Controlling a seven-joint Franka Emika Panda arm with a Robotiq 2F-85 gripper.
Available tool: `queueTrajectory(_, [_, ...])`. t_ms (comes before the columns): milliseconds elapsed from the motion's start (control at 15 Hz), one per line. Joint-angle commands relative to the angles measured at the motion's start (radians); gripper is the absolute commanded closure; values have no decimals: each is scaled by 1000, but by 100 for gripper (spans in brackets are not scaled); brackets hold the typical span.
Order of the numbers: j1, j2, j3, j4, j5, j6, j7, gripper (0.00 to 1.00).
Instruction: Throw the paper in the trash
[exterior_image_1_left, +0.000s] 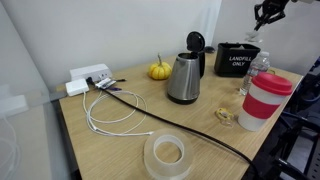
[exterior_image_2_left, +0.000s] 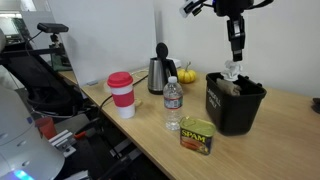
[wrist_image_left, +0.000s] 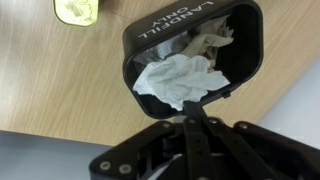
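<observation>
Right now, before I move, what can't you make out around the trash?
- Wrist view: whether the paper hangs from the gripper or lies in the trash; the fingers hide the contact.
- In an exterior view the gripper is tiny, near the top edge; jaws unreadable.
- Trash floor: hidden by paper and walls, every view.

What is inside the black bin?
Through the bin opening, the wrist view shows white crumpled paper at the gripper, with more scraps behind. The paper covers the floor; whether it rests inside is unclear.

White paper (wrist_image_left: 178, 80); black trash (exterior_image_2_left: 236, 112), white lettering; red-and-white cup (exterior_image_1_left: 265, 102).
</observation>
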Motion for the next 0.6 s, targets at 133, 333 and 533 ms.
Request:
queueTrajectory(133, [9,127,-5,105,-2,-11,-3,100])
queueTrajectory(333, [22,198,-12,147,5,-17,-7,100])
queueTrajectory(533, [35,261,-20,180,4,-20,-6,100])
